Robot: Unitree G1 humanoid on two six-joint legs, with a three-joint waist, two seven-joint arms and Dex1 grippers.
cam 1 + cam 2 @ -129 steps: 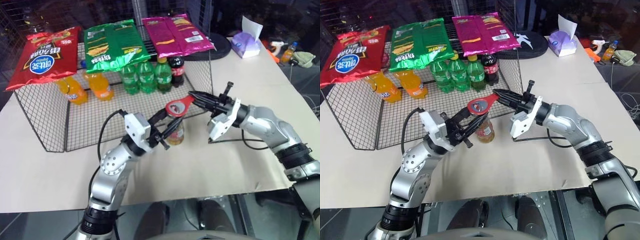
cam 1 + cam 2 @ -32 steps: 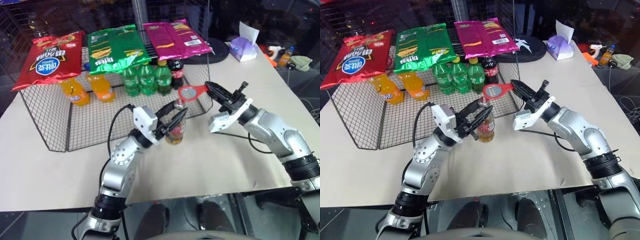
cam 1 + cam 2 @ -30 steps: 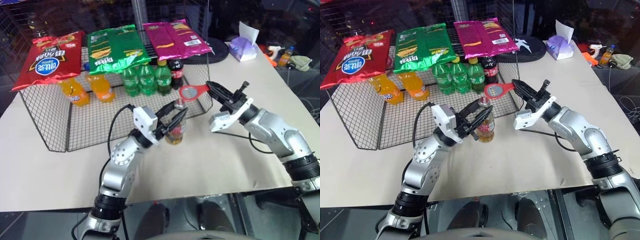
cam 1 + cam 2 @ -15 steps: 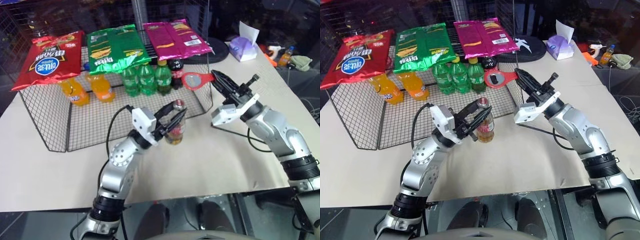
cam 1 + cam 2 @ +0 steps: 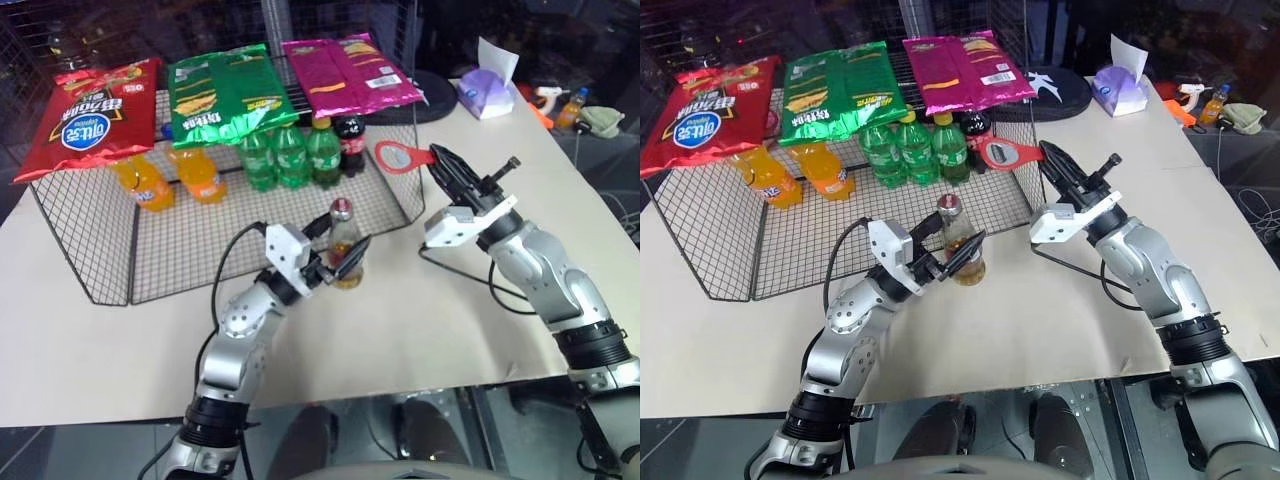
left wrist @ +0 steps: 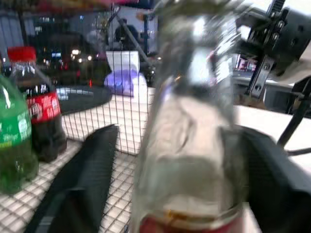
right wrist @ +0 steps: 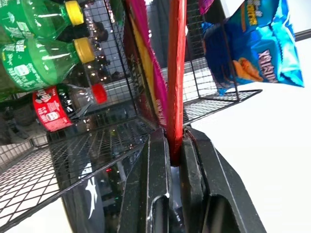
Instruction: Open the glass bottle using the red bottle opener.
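The glass bottle (image 5: 343,226) stands upright on the table just in front of the wire rack, amber liquid inside and a small cap (image 5: 341,207) on its neck. My left gripper (image 5: 346,246) is open, one finger on each side of the bottle; in the left wrist view the fingers (image 6: 82,184) stand apart from the glass (image 6: 194,121). My right gripper (image 5: 436,162) is up and to the right of the bottle, shut on the handle of the red bottle opener (image 5: 398,157). The opener's ring head points toward the rack, seen edge-on in the right wrist view (image 7: 176,73).
The wire rack (image 5: 90,230) behind the bottle carries snack bags (image 5: 220,90) on top, with orange (image 5: 200,175), green (image 5: 290,155) and cola (image 5: 352,145) bottles under them. A tissue box (image 5: 485,90) sits far right. A black cable (image 5: 500,290) lies under my right arm.
My left gripper has opened off the bottle and sunk a little; the bottle now stands upright between its fingers. My right wrist has rolled and the opener has swung away from the cap.
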